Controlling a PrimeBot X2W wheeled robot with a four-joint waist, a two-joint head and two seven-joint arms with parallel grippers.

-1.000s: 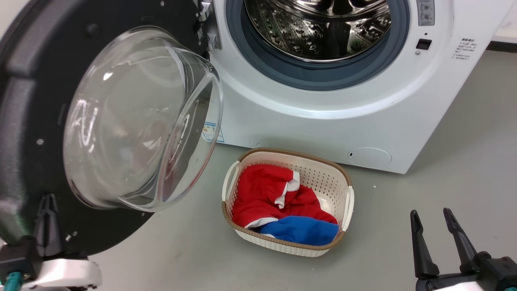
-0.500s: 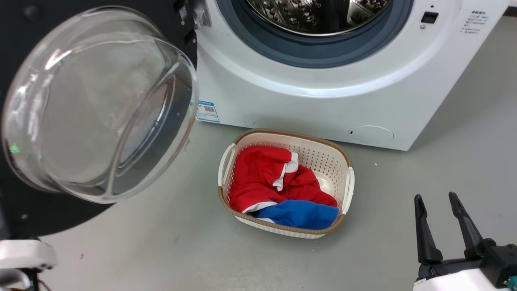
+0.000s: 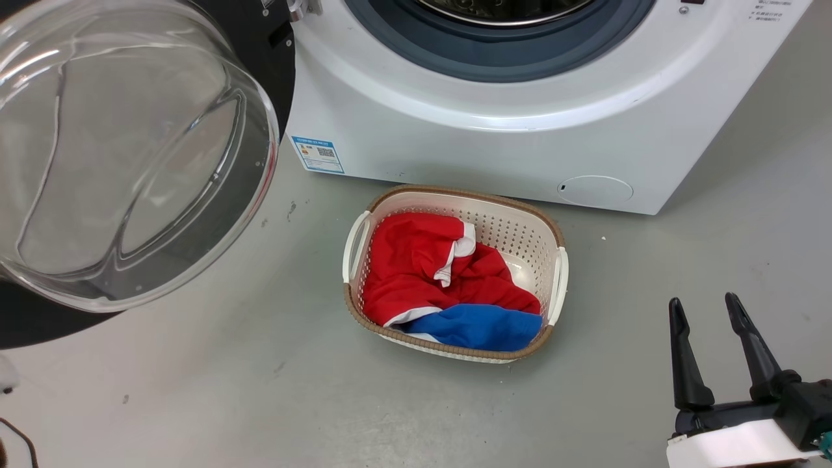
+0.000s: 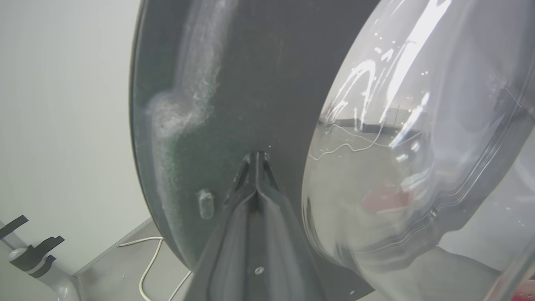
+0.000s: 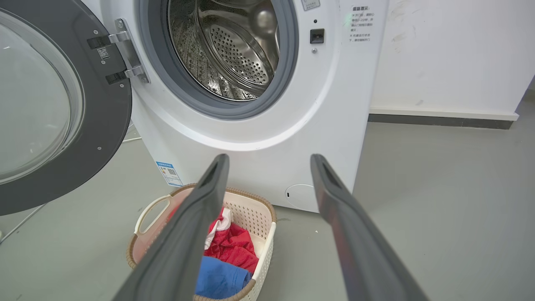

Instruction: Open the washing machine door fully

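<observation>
Washing machine door [image 3: 130, 162] wide open above grey floor [image 3: 260, 390]; left gripper [image 4: 257, 156] pinched together, right gripper [image 3: 703, 300] spread

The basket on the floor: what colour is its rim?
Brown; the basket itself is cream. The head view shows it best.

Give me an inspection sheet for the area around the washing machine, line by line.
Surface: grey floor, a few small marks.
Job's things: door stands wide open; drum looks empty.
Clutter: basket of red and blue clothes before the washing machine.
Grippers: left gripper shut, tips at the door's black face; right gripper open, holding nothing.
Cables: white cable on the floor beside the door.
Surroundings: white wall, dark skirting.
</observation>
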